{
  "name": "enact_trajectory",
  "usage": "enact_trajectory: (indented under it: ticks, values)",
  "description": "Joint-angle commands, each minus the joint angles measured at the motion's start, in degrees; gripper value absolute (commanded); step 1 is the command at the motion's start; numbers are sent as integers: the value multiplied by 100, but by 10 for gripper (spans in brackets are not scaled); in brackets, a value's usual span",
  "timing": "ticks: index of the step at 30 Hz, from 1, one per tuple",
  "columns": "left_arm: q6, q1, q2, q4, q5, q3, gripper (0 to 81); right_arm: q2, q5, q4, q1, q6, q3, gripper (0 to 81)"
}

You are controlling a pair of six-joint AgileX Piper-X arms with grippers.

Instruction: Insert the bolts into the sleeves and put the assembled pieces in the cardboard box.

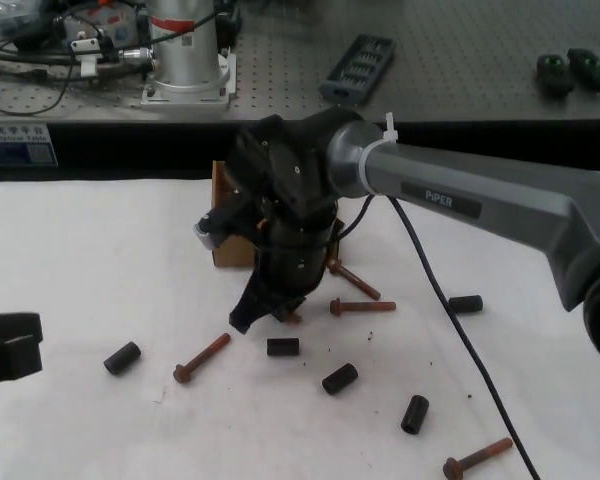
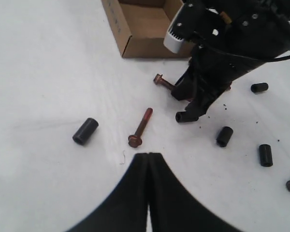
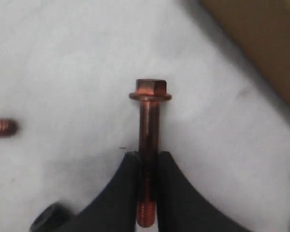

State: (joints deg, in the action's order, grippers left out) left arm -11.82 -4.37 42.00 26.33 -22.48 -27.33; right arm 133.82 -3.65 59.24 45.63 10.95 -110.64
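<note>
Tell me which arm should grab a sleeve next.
Left. The left tool is shut and empty, with a black sleeve lying nearby, while the right tool is clamped on a bolt.

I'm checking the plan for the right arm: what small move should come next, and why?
Probably lift the bolt clear of the white cloth: the right gripper is shut on its bare shank, so it is ready to carry to a sleeve.

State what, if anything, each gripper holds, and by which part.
The right gripper clamps a copper-coloured bolt by its shank, near the threaded end, head free. The left gripper is shut and holds nothing.
</note>
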Motion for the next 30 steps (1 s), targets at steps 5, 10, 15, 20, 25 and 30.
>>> enact_trajectory:
  ticks: [5, 10, 15, 20, 25, 30]
  values:
    - [-371, -13, -301, 21, 239, -61, 6, -976, 645, 314, 270, -1029, 149, 43]
    - [-412, -13, -433, 21, 423, -61, 6, -1346, 893, -281, 677, -1939, 630, 43]
    - [-804, 80, -650, 21, 531, -61, 6, -1380, 893, -505, 1212, -2551, 1241, 43]
    - [-904, 239, -946, 253, 520, -75, 6, -1380, 893, -839, 1732, -2809, 1750, 43]
    - [-857, 396, -1173, 1343, 525, -262, 6, -1380, 885, -928, 1862, -2943, 1857, 43]
    - [-878, 404, -1225, 1942, 506, -497, 6, -1392, 1458, -932, 1853, -2932, 1857, 43]
